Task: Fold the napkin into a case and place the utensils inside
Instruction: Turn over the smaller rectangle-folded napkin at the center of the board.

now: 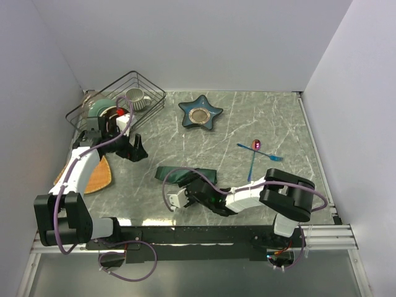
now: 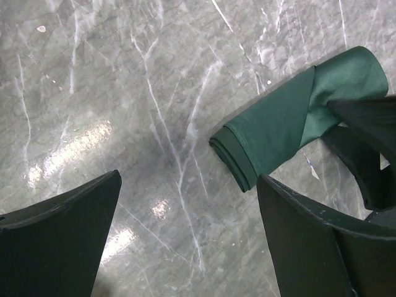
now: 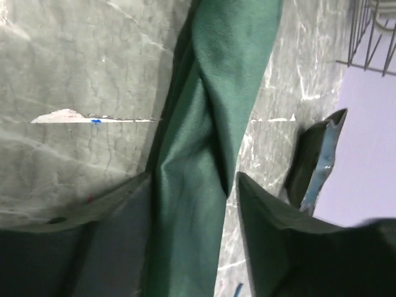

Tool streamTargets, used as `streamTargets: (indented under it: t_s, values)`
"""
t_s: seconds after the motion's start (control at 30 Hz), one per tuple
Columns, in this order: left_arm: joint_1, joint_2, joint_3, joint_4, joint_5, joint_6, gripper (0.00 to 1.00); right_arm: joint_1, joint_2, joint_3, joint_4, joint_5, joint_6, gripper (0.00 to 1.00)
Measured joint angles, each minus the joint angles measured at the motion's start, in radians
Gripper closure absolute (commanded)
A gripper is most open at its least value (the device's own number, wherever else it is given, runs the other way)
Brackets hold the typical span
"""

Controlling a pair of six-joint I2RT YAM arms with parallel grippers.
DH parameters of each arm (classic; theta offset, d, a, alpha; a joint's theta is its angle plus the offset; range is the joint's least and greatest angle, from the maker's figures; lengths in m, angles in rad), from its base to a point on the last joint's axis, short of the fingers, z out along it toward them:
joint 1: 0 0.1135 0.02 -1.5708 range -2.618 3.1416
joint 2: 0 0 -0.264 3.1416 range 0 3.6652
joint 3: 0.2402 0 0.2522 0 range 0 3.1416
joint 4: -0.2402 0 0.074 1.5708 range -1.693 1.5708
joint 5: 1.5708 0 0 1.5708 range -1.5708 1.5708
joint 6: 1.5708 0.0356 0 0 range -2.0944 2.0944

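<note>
One napkin (image 3: 230, 49) sits, unclamped, in right claw (image 3: 193, 180).

Open marble mid-table, clutter round the edges
Bare table (image 1: 179, 145) lies between the star dish (image 1: 201, 112) and the napkin (image 1: 185, 175); the wire basket (image 1: 117, 99) blocks far left, utensils (image 1: 258, 152) lie right.

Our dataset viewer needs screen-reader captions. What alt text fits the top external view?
The right hand opens around one end of a folded dark green napkin at front centre, while the left hand hangs open near a wire basket. The utensils, blue and pink, lie untouched to the right.
</note>
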Motion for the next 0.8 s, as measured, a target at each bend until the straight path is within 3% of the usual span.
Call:
streamTargets:
  t_s: [0.13,0.17,0.5,0.67,0.77,0.8]
  values:
    - [0.0,-0.01,0.0,-0.014,0.012,0.011,0.01,0.007,-0.029,0.018,-0.044,0.0,0.042,0.08]
    - [0.0,-0.013,0.0,-0.021,0.016,0.014,0.01,0.008,-0.037,0.024,-0.061,-0.004,0.057,0.0]
    - [0.0,-0.056,0.01,-0.095,0.105,0.016,0.01,0.009,-0.226,0.114,-0.494,-0.194,0.293,0.0]
    - [-0.019,-0.019,0.036,-0.117,0.203,-0.019,0.01,-0.09,-0.339,0.246,-0.726,-0.356,0.469,0.0]
    - [-0.065,0.032,0.036,-0.102,0.251,-0.074,0.14,-0.222,-0.349,0.362,-0.82,-0.466,0.582,0.0]
    - [-0.087,0.052,0.034,-0.082,0.272,-0.106,0.25,-0.28,-0.345,0.401,-0.852,-0.512,0.629,0.01]
